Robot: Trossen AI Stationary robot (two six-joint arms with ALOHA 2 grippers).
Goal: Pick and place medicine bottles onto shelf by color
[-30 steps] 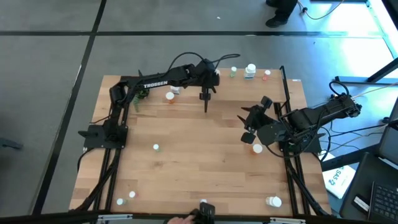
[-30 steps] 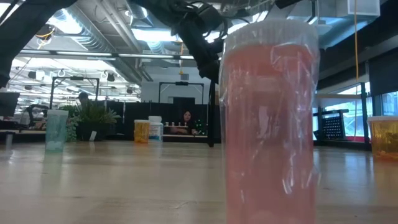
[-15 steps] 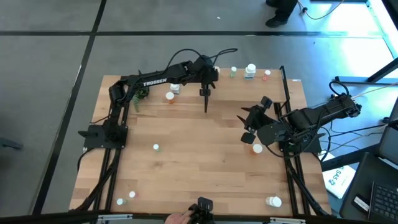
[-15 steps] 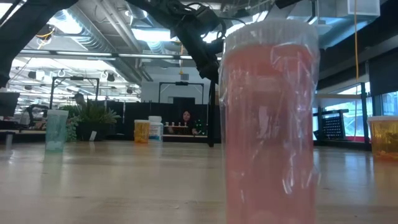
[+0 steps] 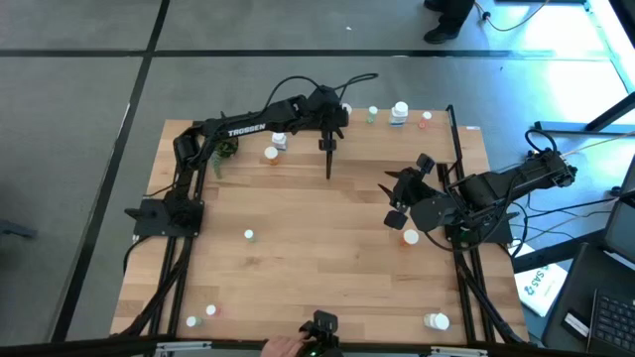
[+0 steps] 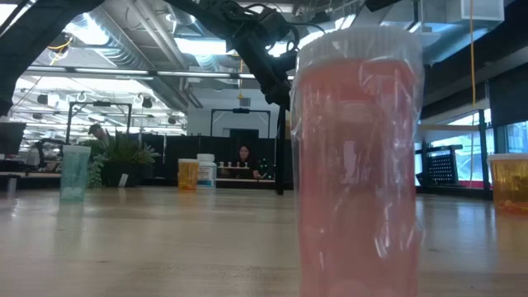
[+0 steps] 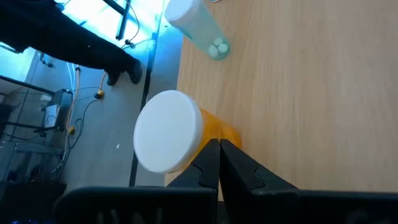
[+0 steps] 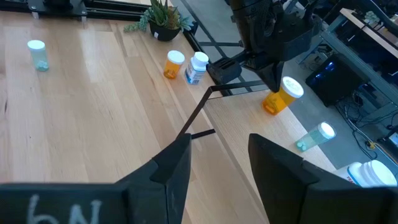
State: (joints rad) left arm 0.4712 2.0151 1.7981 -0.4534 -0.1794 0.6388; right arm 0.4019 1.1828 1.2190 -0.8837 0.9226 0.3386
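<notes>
High view, going from the left side: a small potted plant sits near the far left corner of the tabletop, and just beyond it an orange bottle and a white bottle stand close together. A lone bottle with a white cap stands out on the bare wood, and two more bottles cluster by the near left corner. The left arm reaches across the far edge; its left claw is pinched fully closed, fingertips together and gripping nothing, just beside an orange bottle with a white cap that stands at the tabletop's far edge. A pale green bottle is near it. Farther right along the far edge are a larger white bottle and a pinkish-red one. The right claw hangs over the right half with its fingers partly apart and nothing between them, close to an orange-bodied bottle. Another bottle lies near the near right corner. A raised shelf can be made out.
</notes>
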